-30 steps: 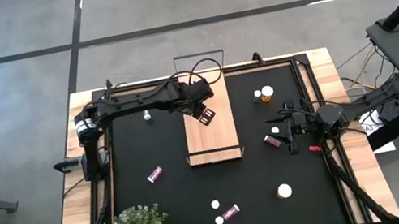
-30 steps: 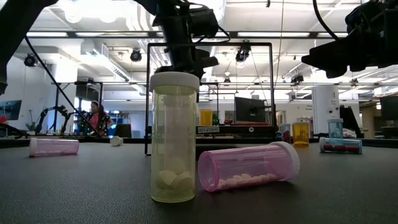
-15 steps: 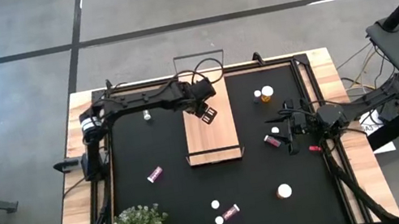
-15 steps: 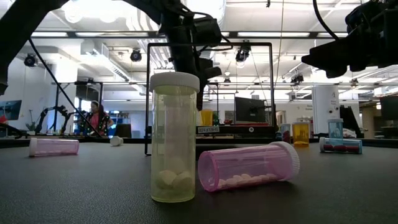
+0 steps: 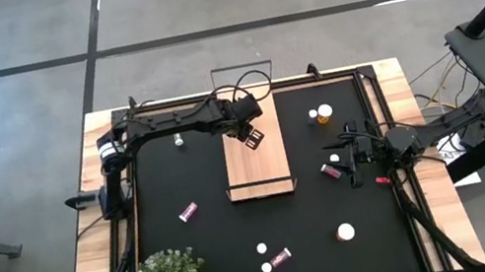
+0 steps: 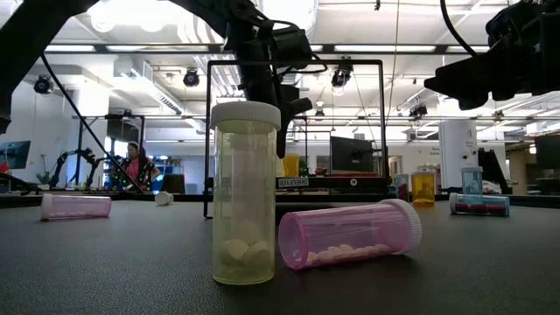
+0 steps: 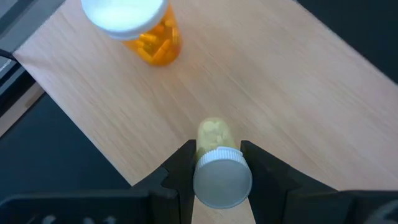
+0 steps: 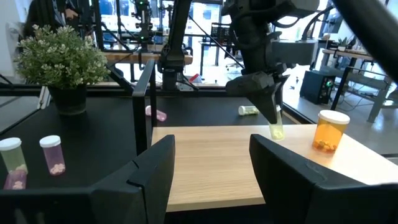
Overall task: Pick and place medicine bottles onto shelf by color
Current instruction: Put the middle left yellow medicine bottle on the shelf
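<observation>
Barely shifted, left end effector [image 7: 214,163] holds pale bottle [image 7: 216,168] over shelf [image 7: 280,87].

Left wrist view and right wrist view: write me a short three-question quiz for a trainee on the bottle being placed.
1. True or false: the left gripper is shut on a pale yellowish bottle over the shelf.
2. Multiple choice: which bottle already stands upright on the shelf? A. a pink one B. an amber bottle C. none
3. Fill in: the right gripper is ____, its fingers spread in front of the shelf.

Key
1. True; in the right wrist view the bottle hangs from the fingers with its base at the board.
2. B
3. open
</observation>
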### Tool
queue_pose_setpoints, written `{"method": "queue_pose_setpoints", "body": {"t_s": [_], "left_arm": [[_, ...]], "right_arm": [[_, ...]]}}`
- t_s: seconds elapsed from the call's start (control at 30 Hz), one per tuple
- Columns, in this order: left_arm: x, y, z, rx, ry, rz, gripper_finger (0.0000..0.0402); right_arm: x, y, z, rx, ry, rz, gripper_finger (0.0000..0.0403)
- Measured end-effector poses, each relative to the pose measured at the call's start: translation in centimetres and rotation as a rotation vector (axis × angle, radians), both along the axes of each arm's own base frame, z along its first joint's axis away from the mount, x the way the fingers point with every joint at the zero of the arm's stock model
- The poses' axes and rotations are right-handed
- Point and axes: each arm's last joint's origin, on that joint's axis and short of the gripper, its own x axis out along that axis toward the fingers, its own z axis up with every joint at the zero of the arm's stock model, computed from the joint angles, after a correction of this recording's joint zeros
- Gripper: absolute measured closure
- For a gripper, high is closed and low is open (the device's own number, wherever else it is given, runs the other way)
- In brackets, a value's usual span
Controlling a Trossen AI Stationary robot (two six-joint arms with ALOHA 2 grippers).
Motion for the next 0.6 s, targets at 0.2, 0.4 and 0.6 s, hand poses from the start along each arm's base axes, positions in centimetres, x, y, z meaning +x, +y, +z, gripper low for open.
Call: {"method": "queue_pose_setpoints", "body": {"t_s": [0.2, 0.4, 0.6], "left_arm": [[-0.02, -0.07, -0.09, -0.003, 0.001, 0.004, 0.0308], [-0.03, -0.21, -0.16, -0.026, 0.000, -0.006, 0.0308], [-0.01, -0.20, -0.15, -0.027, -0.003, -0.007, 0.0308]], "right_arm": [[0.00, 0.00, 0.00, 0.000, 0.000, 0.000, 0.0204], [0.00, 0.00, 0.00, 0.000, 0.000, 0.000, 0.0204], [0.00, 0.00, 0.01, 0.000, 0.000, 0.000, 0.0204]]}}
